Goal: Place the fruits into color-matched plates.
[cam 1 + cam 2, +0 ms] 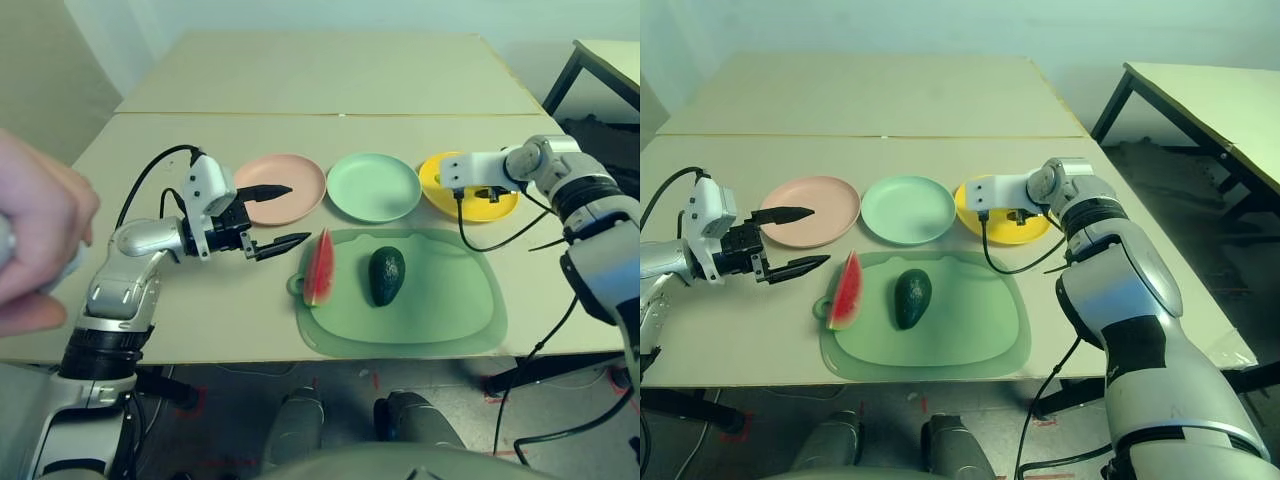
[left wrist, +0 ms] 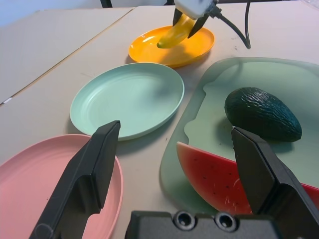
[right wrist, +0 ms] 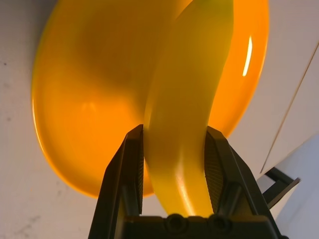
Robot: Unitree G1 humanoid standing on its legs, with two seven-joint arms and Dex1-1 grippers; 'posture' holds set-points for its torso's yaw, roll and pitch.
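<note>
We were on the banana step. Our right gripper (image 3: 174, 174) was squeezed tight on the yellow banana (image 3: 187, 99), with one finger on each side of it. We held it just over the yellow plate (image 2: 149, 50), and the banana did not look like it was lying in the plate yet. The banana's long way ran straight out from our fingers, and its far tip pointed down toward the plate.

We think the next move was to let go so the banana lay flat inside the rim.

Our left gripper (image 1: 270, 215) was wide open and held nothing. The pink plate (image 1: 300, 195) was just past its fingers. The red watermelon wedge (image 1: 320, 268) was near its fingertips, on the pale green mat (image 1: 450, 300). The wedge stood on its rind. The dark green avocado (image 1: 387, 275) lay beside the wedge, farther from that hand, with its long way running toward the mint green plate (image 1: 373, 186). Both still needed their plates.

A person's hand (image 1: 35, 240) was out past our left arm.
</note>
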